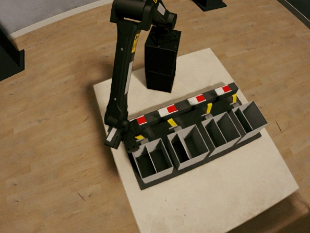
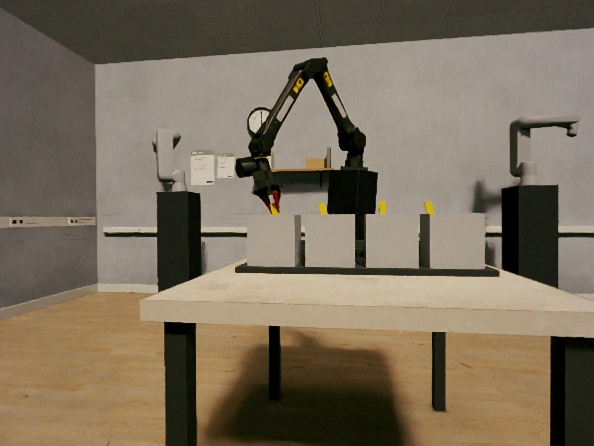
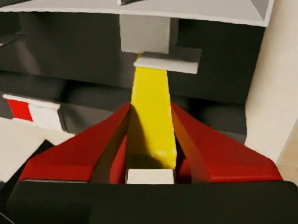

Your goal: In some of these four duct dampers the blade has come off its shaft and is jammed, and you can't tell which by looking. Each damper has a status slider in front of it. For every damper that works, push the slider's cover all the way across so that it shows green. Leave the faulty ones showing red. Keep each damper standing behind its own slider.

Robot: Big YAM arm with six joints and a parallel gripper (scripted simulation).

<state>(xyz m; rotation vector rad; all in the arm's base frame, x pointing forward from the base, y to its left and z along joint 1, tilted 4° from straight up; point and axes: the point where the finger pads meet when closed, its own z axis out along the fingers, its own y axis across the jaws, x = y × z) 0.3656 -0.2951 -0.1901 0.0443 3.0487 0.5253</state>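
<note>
Possibly, the red-fingered pincer [image 2: 273,202] [image 3: 150,112], clamped on the yellow flat lever [image 1: 139,137] [image 2: 274,209] [image 3: 151,115], could slip if the blade jams.

Room, pale walls

Before you: grey-lilac walls [image 2: 425,100], light plank floor [image 1: 65,167] [image 2: 115,380]. Round clock [image 2: 257,121] and two papers [image 2: 202,168] hung up. Cream tabletop [image 1: 235,177] [image 2: 350,295] on dark legs; broad shadow beneath.

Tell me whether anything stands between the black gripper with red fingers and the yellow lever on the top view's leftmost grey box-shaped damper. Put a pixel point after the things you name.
Nothing visible does: the gripper [image 1: 136,136] [image 2: 272,205] [image 3: 150,112] is closed on the yellow lever [image 1: 140,137] [image 2: 275,211] [image 3: 151,127], one red finger against each side.
</note>
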